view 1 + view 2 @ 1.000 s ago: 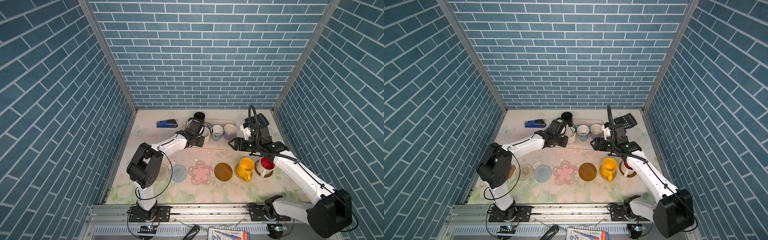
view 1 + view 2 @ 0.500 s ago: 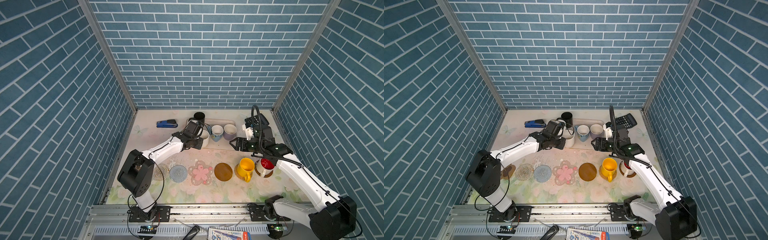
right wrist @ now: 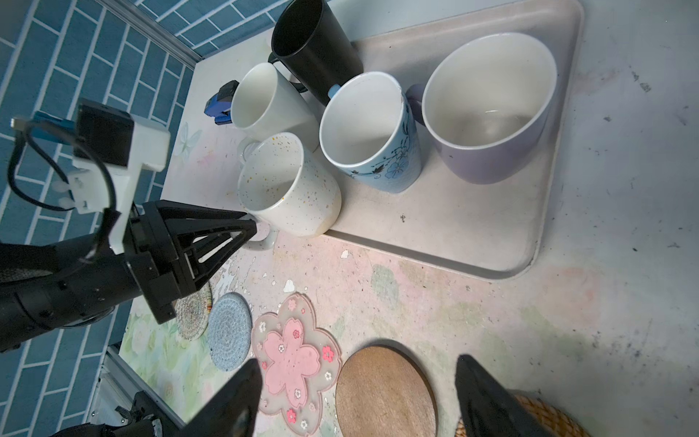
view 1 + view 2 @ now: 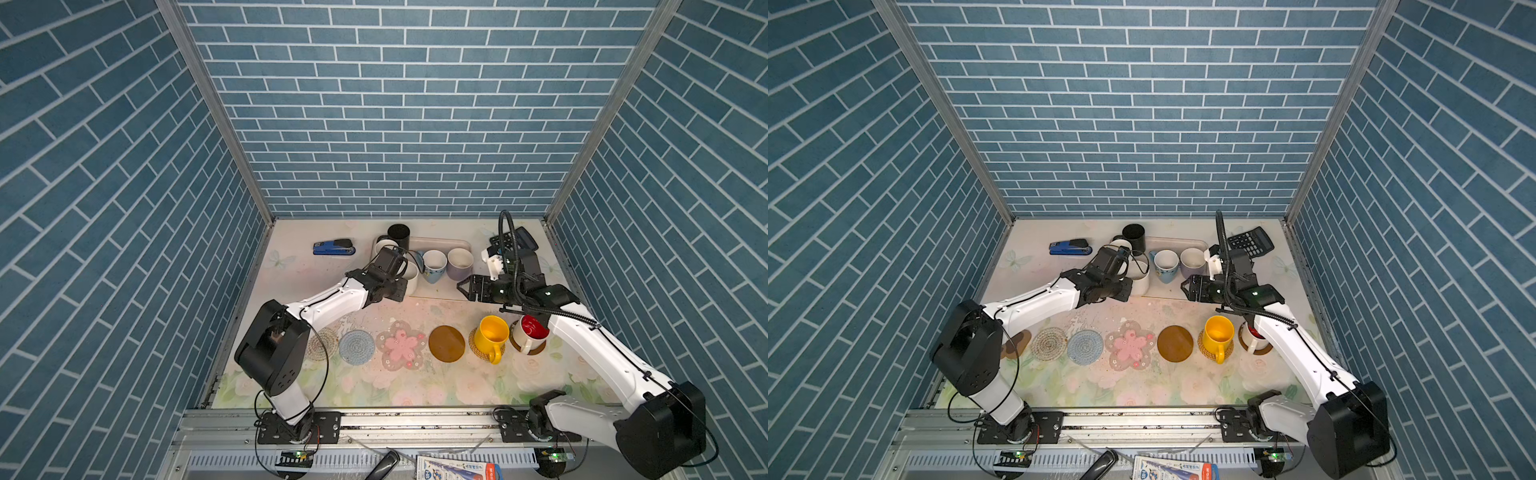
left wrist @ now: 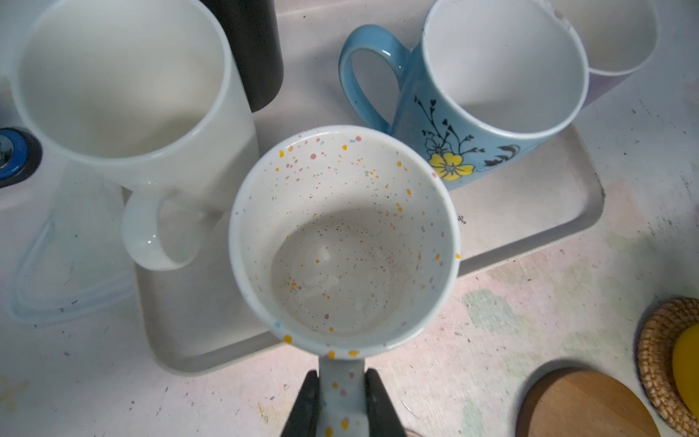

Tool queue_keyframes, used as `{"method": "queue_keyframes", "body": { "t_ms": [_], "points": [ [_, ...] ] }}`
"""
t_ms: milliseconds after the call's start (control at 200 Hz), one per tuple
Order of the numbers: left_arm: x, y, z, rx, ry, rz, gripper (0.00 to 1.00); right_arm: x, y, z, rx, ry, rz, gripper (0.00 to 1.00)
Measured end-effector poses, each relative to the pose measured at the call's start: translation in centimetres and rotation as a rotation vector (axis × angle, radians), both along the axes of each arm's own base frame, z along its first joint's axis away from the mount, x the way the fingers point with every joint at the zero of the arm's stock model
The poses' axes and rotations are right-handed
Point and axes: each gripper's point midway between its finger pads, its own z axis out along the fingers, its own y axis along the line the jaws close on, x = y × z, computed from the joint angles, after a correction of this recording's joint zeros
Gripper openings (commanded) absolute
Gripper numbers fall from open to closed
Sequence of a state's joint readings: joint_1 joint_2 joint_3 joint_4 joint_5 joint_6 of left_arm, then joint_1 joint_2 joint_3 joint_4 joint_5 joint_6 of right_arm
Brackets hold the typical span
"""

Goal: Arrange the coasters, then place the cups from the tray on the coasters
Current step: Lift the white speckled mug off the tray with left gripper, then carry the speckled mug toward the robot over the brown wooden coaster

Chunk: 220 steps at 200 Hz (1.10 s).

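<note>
1. While the left arm reaches in from the near left, the left gripper (image 5: pixel 342 406) pinches the handle of a speckled white mug (image 5: pixel 344 242) between its fingers (image 5: pixel 304 408) at the near left corner of the cream tray (image 5: pixel 529 212); whether the mug's base touches the tray cannot be told.
2. A black mug (image 3: pixel 314 41) and plain white mug (image 3: pixel 264 106) stand at the tray's left end, a light blue flower-print mug (image 3: pixel 374 132) and lavender mug (image 3: pixel 488 113) to their right.
3. The right gripper (image 3: pixel 358 361) hangs by the tray's near right edge, fingers (image 3: pixel 234 401) spread wide.
4. Along the near worktop (image 4: pixel 415 390) lie, left to right, a woven rattan coaster (image 4: pixel 322 345), blue-grey crocheted coaster (image 4: pixel 356 347), pink flower coaster (image 4: pixel 401 345) and brown disc coaster (image 4: pixel 446 343); right of them a yellow mug (image 4: pixel 492 334) stands on a second rattan coaster (image 4: pixel 476 353), and a white mug with a red inside (image 4: pixel 528 332) on a second brown disc (image 4: pixel 1264 350).
</note>
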<state>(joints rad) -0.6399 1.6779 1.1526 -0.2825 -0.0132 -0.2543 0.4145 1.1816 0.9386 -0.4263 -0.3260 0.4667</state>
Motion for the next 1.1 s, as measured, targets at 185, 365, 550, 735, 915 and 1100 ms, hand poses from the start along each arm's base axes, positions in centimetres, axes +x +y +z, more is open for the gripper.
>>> {"method": "queue_keyframes", "body": {
  "t_ms": [185, 365, 550, 735, 915, 1100],
  "points": [
    [0.1, -0.1, 0.1, -0.005, -0.004, 0.004, 0.00, 0.1, 0.1, -0.6, -0.007, 0.015, 0.000, 0.81],
    [-0.1, -0.2, 0.9, -0.019, -0.013, 0.005, 0.00, 0.2, 0.1, -0.9, -0.012, 0.026, 0.000, 0.80],
    [-0.7, -0.7, 3.5, -0.064, -0.055, -0.006, 0.00, 0.6, -0.1, -1.0, 0.002, 0.030, -0.006, 0.81],
    [-2.3, -2.2, 5.3, -0.092, -0.082, -0.058, 0.00, 1.7, -0.7, -0.1, 0.054, 0.016, -0.039, 0.81],
    [-5.3, -3.9, 6.4, -0.114, -0.095, -0.139, 0.00, 2.0, -1.3, 0.0, 0.064, 0.020, -0.060, 0.80],
    [-9.1, -5.3, 6.2, -0.122, -0.090, -0.234, 0.00, 2.2, -1.8, 0.3, 0.069, 0.012, -0.076, 0.80]
  ]
}}
